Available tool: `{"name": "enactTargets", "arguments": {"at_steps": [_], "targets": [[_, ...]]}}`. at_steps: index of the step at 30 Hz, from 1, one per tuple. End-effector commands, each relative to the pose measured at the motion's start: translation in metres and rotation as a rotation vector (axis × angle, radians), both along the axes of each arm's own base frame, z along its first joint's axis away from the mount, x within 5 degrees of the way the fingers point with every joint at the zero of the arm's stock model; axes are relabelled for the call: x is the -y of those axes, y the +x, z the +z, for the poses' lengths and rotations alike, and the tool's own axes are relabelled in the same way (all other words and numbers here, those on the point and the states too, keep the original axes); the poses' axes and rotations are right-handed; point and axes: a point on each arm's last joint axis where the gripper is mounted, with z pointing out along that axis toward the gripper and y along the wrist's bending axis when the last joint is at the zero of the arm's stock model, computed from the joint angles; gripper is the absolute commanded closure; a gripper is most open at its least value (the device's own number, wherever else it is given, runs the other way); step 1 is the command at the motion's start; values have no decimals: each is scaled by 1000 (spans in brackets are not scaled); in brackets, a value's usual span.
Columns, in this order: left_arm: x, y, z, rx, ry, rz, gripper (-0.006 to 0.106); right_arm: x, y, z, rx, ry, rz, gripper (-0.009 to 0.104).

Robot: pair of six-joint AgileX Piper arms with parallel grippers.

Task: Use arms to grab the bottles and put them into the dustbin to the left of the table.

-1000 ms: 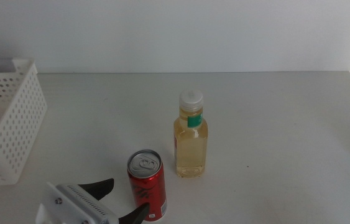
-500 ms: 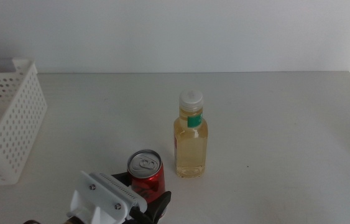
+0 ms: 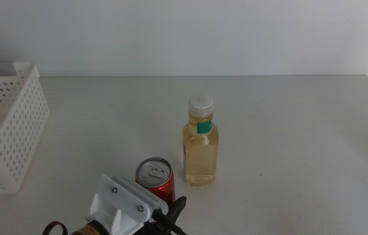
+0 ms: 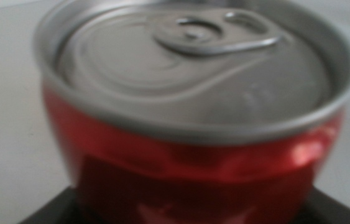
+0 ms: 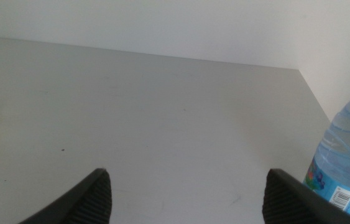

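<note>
Can [image 3: 155, 177] half hidden behind left gripper [image 3: 164, 219], whose jaws' grip cannot be told. Right gripper [image 5: 187, 196] waits, jaws apart; water bottle [image 5: 349, 155] cut off at frame edge.

Red can [image 3: 155, 179] upright on table [image 3: 288, 130], near front edge; silver top, pull tab unopened. My left wrist camera fills with it, blurred, very close. Just beside can, farther back: clear bottle of yellow liquid [image 3: 200, 145], white cap, green label at neck, upright, near table centre. Water bottle [image 5: 346, 164] shows only in my right wrist view: clear, blue label, upright, cap out of frame. White perforated dustbin [image 3: 6, 124] at table's left side, well apart from can.
</note>
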Motion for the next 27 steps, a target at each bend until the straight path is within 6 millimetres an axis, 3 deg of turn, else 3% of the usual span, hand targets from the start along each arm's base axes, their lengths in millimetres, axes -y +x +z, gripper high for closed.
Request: {"name": "enactTargets", "arguments": {"at_steps": [1, 6, 7, 18, 27], "targets": [[4, 4, 18, 99, -111, 0, 32, 1, -1, 11, 103, -11, -11, 33], [4, 4, 18, 102, -113, 1, 63, 1, -1, 11, 103, -11, -11, 33], [4, 4, 18, 86, -136, 6, 90, 1, -1, 11, 103, -11, -11, 33], [4, 4, 19, 29, -192, 22, 94, 1, -1, 11, 103, -11, -11, 33], [0, 1, 45, 17, -136, 29, 94, 1, -1, 11, 103, -11, -11, 33]]}}
